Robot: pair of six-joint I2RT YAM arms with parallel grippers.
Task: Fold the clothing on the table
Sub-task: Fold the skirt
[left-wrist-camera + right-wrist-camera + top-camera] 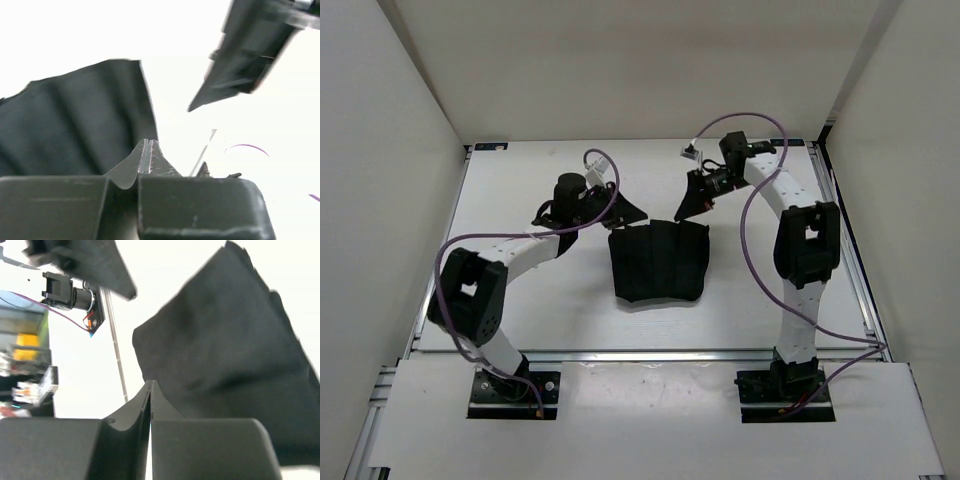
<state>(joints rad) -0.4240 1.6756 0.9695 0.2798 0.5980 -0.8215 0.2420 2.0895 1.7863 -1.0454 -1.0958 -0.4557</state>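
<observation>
The white surface (520, 320) washes out to glare in both wrist views, and most of its edges are lost there. The black clothing (658, 262) is seen over the middle of the surface, between the two arms, as a creased slab. Its seams are hard to make out, and in each wrist view the black housing (190, 210) hides its near part. The left fingers (150, 157) are clenched together, near the middle of the clothing's far edge. The right fingers (155, 402) are also pressed together, at the far edge toward the right corner. Whether either pair touches the fabric cannot be told.
</observation>
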